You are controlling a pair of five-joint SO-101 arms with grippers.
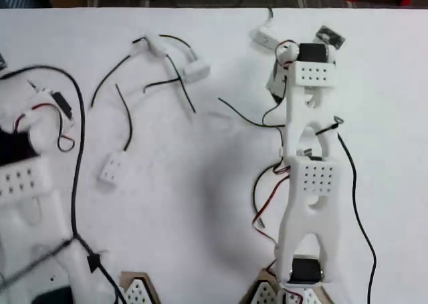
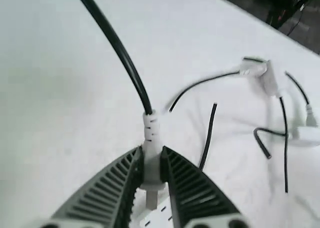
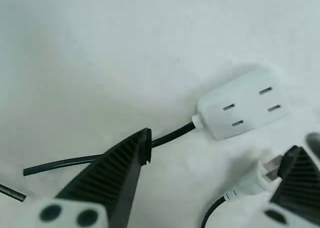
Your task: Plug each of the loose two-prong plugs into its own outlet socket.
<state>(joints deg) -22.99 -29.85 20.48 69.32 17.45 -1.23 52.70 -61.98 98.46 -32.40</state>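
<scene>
White tabletop under both arms. Nearest, at the high view's left, my left gripper [image 2: 151, 154] is clamped on a plug [image 2: 151, 130] by its collar. Farther, upper middle, my right gripper [image 3: 220, 148] gapes wide, holding nothing — socket [image 3: 245, 110] just ahead, second plug [image 3: 255, 178] beside one finger. I'd grip that one squarely, prongs level with the slots.

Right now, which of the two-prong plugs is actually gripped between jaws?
The thick-corded plug, clamped by the left gripper. The other plug lies ungripped near the white outlet block, beside the right gripper, whose jaws stand open.
</scene>
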